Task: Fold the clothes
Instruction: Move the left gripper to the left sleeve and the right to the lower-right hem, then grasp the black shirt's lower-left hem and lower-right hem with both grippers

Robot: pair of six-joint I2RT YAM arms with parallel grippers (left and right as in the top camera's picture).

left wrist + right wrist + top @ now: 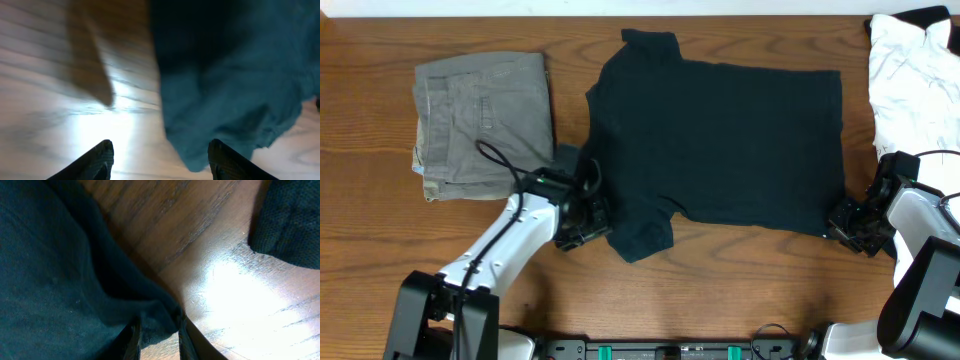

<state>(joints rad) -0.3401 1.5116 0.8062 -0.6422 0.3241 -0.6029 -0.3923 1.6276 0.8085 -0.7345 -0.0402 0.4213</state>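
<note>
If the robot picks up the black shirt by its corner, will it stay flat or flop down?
Probably flop: the shirt bunches into soft folds where the right gripper stands part open at its corner. It looks thin, so likely light. A push would probably crumple it rather than slide it whole; the sleeve near the left gripper lies rumpled.

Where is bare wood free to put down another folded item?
Bare wood lies on the near side of the black T-shirt and left of the grey-green trousers. Crowded: the far right by the white garment.
</note>
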